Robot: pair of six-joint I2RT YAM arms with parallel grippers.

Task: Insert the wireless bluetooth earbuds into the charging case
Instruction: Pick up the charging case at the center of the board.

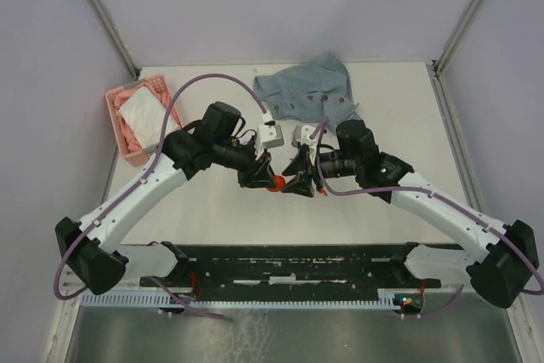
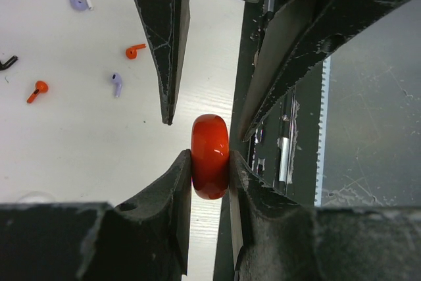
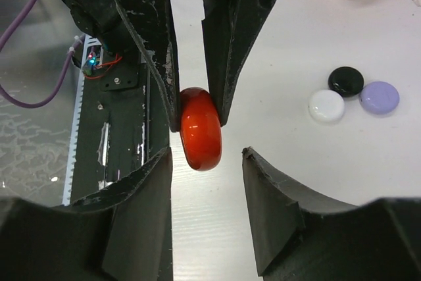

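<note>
Since opening it probably needs two grips, the left gripper (image 2: 209, 166) clamps the red charging case (image 2: 210, 139) on edge. The right gripper (image 3: 205, 157) straddles it, jaws apart. The earbuds (image 2: 116, 83) lie loose on the table (image 2: 79, 149), farther back.

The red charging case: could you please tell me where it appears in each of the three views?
Top external: the red charging case is a small spot at picture centre.
Left wrist: centre, clamped between the left gripper's jaws.
Right wrist: centre, at the mouth of the right gripper's open jaws, untouched by them.
Shared landmark: the black base rail, at the bottom in top external, on the right in left wrist, on the left in right wrist.
</note>
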